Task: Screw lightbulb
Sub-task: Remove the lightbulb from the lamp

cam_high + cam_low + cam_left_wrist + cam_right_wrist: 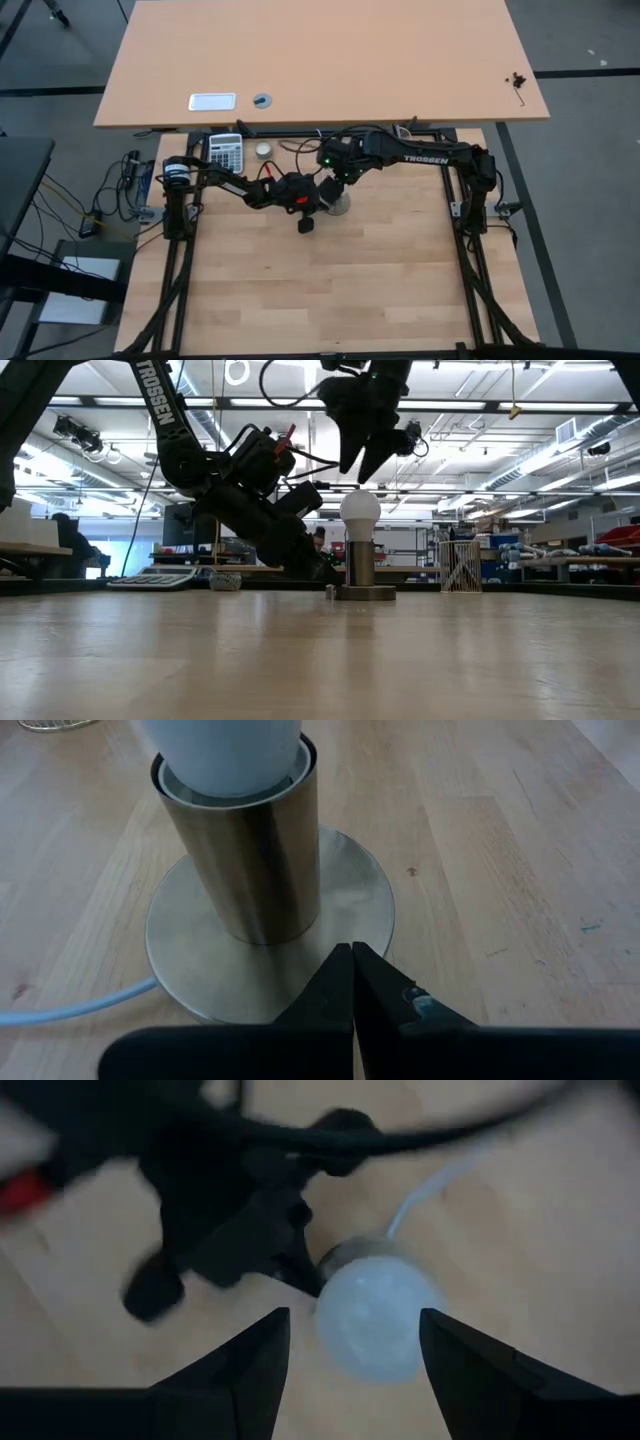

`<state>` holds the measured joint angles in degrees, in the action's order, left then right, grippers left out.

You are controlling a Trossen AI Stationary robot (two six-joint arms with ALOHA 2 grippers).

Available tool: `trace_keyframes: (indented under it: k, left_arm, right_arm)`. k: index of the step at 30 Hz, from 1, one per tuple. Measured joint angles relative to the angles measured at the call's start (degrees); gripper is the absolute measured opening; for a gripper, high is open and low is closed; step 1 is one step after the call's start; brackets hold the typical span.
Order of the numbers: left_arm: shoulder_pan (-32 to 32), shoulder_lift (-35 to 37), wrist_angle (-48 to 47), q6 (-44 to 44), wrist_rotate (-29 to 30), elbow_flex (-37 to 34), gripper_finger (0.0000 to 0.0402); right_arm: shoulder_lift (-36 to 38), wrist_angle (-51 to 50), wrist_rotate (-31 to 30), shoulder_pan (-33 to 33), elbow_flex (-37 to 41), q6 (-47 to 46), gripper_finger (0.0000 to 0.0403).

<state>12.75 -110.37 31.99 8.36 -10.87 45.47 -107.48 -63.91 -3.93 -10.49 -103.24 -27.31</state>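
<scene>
Lightbulb (360, 512) stands upright in the metal socket (250, 860), near the table's (400, 290) middle. The right gripper (362, 455) hangs just above the globe, at its twelve o'clock in the low view, fingers spread and not touching it. The left gripper (352, 975) is pressed together, its tips resting on the socket's base plate (350, 890), apparently steadying it. The bulb looks seated; judging by this, tightening is in hand or nearly done. Next, the right gripper would need to drop, pinch the globe and twist.
</scene>
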Motion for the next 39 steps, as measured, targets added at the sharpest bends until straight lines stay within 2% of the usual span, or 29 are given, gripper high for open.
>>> trace_keyframes:
  k: [3,6,11,19,22,35,37,39]
  left_arm:
    - [0.0,0.0,0.0,0.0,0.0,0.0,0.0001]
    - [0.0,0.0,0.0,0.0,0.0,0.0,0.0001]
    - [0.0,0.0,0.0,0.0,0.0,0.0,0.0001]
    - [0.0,0.0,0.0,0.0,0.0,0.0,0.0001]
    - [0.0,0.0,0.0,0.0,0.0,0.0,0.0001]
    - [0.0,0.0,0.0,0.0,0.0,0.0,0.0001]
    - [0.0,0.0,0.0,0.0,0.0,0.0,0.0001]
    - [0.0,0.0,0.0,0.0,0.0,0.0,0.0001]
  right_arm:
    - [-0.1,-0.1,0.5,0.3,0.6,-12.1,0.0228]
    - [-0.3,0.9,-1.3,0.7,2.3,-16.2,0.0228]
    - [-0.1,2.2,-2.5,0.6,5.0,-19.2,0.0229]
    - [-0.1,2.8,-2.5,-0.2,6.1,-17.5,0.0228]
    - [-0.1,2.9,-2.1,-0.6,6.1,-10.6,0.0228]
    - [-0.1,2.4,0.3,-2.4,6.2,46.9,0.0227]
    - [-0.1,2.3,0.1,-2.4,6.1,50.9,0.0227]
    - [-0.2,2.0,0.1,-2.3,5.5,50.9,0.0227]
